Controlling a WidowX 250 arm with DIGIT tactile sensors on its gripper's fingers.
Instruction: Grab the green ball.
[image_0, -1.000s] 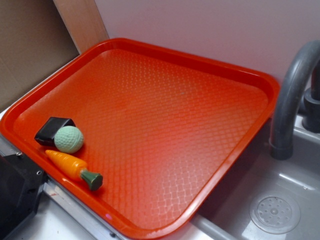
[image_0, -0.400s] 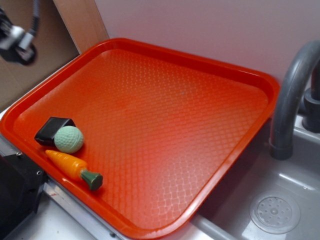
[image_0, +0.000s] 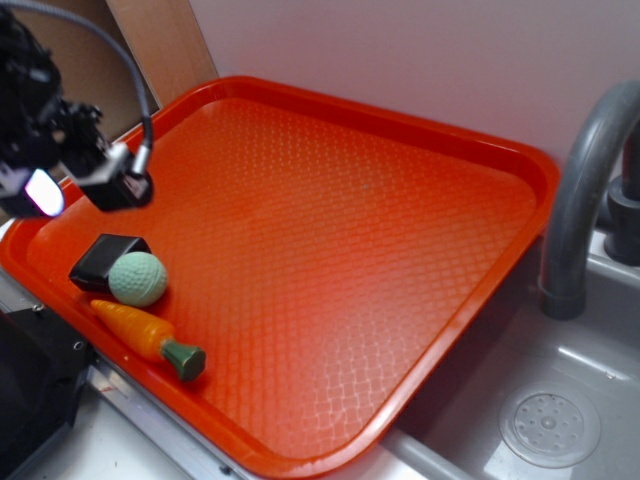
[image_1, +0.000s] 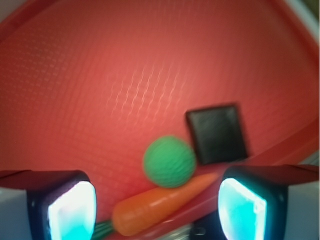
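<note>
At tray's near-left corner, exterior view: green ball (image_0: 138, 278) touches a black block (image_0: 107, 262); toy carrot (image_0: 148, 338) lies just beside.
Change, exterior view: gripper (image_0: 75, 180), at the top-left edge just before, now hangs above the orange tray (image_0: 420, 140), near the ball.
Wrist view: green ball (image_1: 169, 161) sits between spread fingers (image_1: 70, 207), grasping nothing.
Meaning: approach underway; descent likely next.

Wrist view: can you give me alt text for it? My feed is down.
Open claw above a red tray, its two fingers framing the bottom corners. Between them lies a green ball, an orange carrot touching it below and a black block just right. The image is blurred.
</note>
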